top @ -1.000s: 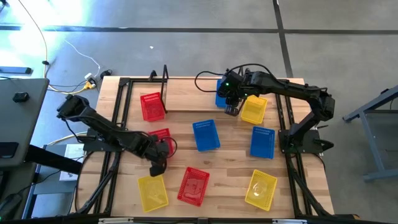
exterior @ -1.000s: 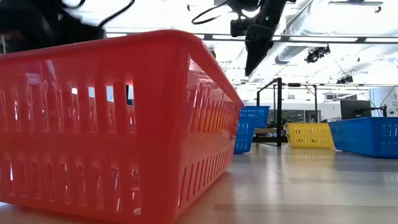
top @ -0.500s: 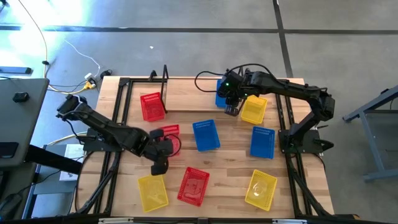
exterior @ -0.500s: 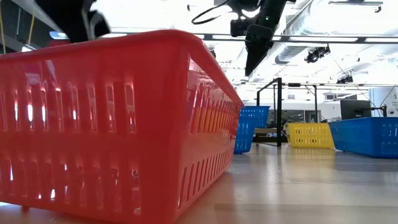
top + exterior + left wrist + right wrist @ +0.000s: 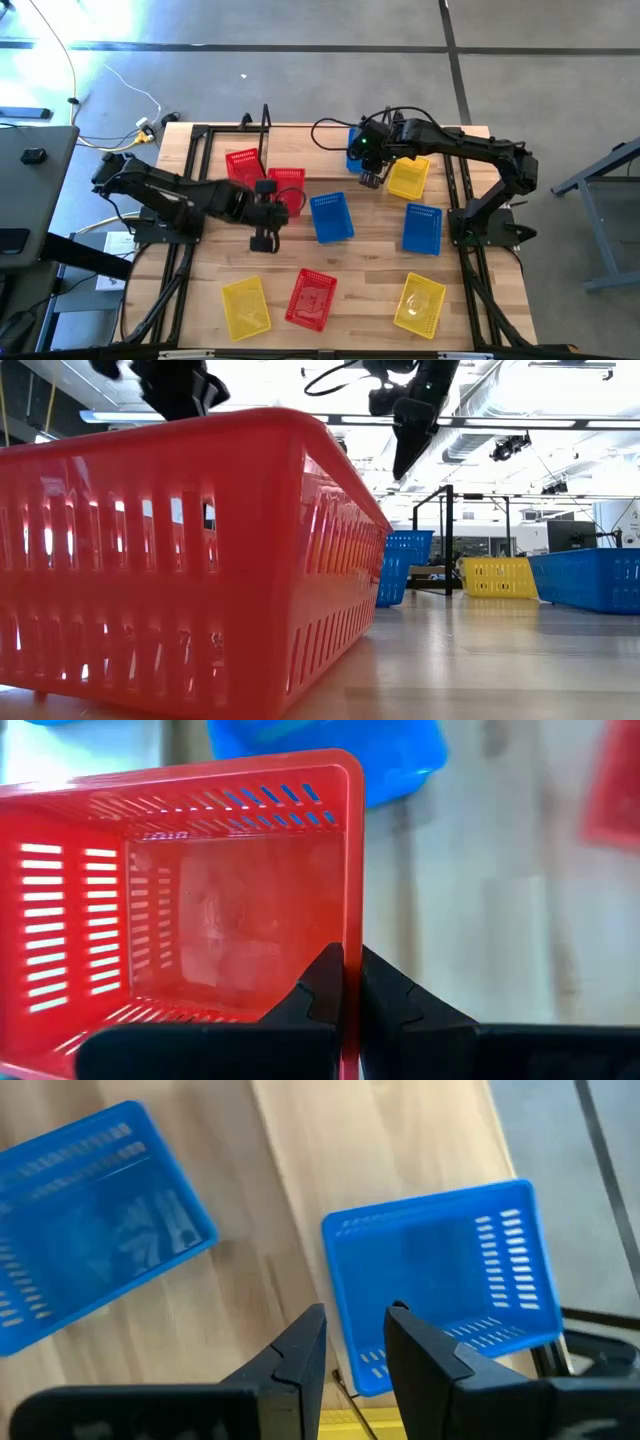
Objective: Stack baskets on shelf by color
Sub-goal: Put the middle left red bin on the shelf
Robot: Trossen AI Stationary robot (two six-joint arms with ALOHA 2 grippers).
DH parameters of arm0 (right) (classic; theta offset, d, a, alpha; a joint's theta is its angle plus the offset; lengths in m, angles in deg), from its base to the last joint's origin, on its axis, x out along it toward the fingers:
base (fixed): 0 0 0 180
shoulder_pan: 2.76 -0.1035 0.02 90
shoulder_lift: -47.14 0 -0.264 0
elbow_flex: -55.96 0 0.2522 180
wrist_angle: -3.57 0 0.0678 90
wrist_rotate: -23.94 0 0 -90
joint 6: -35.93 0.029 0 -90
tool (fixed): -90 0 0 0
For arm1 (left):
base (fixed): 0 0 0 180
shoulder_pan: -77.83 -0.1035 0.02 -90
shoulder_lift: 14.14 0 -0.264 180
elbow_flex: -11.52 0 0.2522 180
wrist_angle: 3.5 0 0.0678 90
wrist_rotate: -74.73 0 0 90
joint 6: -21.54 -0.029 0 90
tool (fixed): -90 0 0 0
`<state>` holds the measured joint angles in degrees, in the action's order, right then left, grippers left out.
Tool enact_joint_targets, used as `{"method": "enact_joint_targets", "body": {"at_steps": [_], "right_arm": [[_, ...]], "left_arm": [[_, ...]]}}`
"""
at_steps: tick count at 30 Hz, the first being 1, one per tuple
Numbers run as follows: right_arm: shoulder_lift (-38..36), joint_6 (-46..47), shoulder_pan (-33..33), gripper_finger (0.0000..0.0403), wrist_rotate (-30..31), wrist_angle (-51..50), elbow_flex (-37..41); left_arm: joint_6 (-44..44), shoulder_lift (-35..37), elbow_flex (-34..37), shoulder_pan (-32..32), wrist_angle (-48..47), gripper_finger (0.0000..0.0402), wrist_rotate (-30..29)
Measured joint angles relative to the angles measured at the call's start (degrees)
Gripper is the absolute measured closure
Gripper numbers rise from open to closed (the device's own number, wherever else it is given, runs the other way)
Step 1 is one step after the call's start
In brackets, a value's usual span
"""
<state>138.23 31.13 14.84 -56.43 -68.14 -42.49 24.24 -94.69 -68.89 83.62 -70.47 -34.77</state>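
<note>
1. The worktop (image 5: 370, 265) is a slatted wood top that carries the baskets and both arms.
2. The shelf (image 5: 300, 150) lies along the far side; a red basket (image 5: 243, 168) sits on the worktop just left of it and a blue one (image 5: 354, 150) at its right end.
3. Also loose on the worktop: a blue basket (image 5: 331, 217) at the middle, another blue (image 5: 422, 228) to its right, a yellow one (image 5: 408, 176) near the shelf, and along the near edge a yellow (image 5: 245, 307), a red (image 5: 312, 298) and a yellow (image 5: 420, 304).
4. The left gripper (image 5: 272, 200) holds a third red basket (image 5: 287, 189), just right of the red one beside the shelf. In the left wrist view its fingers (image 5: 385, 995) pinch the wall of this basket (image 5: 180, 890), nearly closed on it.
5. The right gripper (image 5: 370, 168) hangs by the blue basket at the shelf's right end; in the right wrist view its fingers (image 5: 300, 1350) stand narrowly apart with nothing between them, over that basket (image 5: 440, 1280).
</note>
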Motion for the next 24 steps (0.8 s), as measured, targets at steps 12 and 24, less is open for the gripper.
{"method": "enact_joint_targets", "body": {"at_steps": [12,24], "right_arm": [[0.0,7.5,0.0,0.0311,3.6,0.0,0.0],[0.0,13.6,0.0,0.0311,3.6,0.0,0.0]], "left_arm": [[-18.8,0.0,0.0,-17.5,1.7,0.0401,3.8],[-29.1,-0.4,0.1,-30.1,7.0,0.0401,10.2]]}}
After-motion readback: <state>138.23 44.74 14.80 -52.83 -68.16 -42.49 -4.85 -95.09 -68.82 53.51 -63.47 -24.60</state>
